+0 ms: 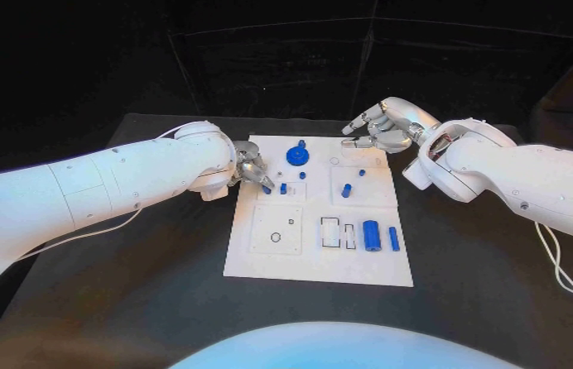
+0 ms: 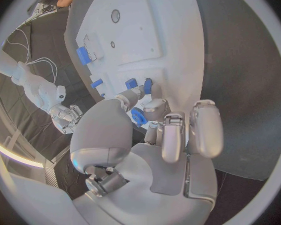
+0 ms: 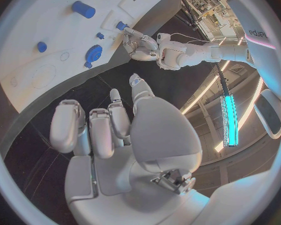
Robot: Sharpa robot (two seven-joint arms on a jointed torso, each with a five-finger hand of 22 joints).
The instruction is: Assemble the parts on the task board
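Observation:
The white task board [image 1: 320,257] lies mid-table. On it are a blue gear-like part [image 1: 297,155], small blue parts [image 1: 283,189], a blue peg [image 1: 346,190], a blue cylinder [image 1: 373,235] and a blue bar [image 1: 394,237]. My left hand [image 1: 251,170] is over the board's left edge. In the left wrist view its thumb [image 2: 131,99] and a curled finger [image 2: 156,107] close around a small blue part [image 2: 138,117]. One more small part stands just past the fingertips. My right hand [image 1: 380,129] hovers over the board's far right edge, fingers apart and holding nothing.
The black table [image 1: 143,303] surrounds the board on all sides. A white cable [image 1: 84,232] hangs under my left arm. Rectangular outlines [image 1: 331,232] and a round hole [image 1: 276,237] mark the board's near half.

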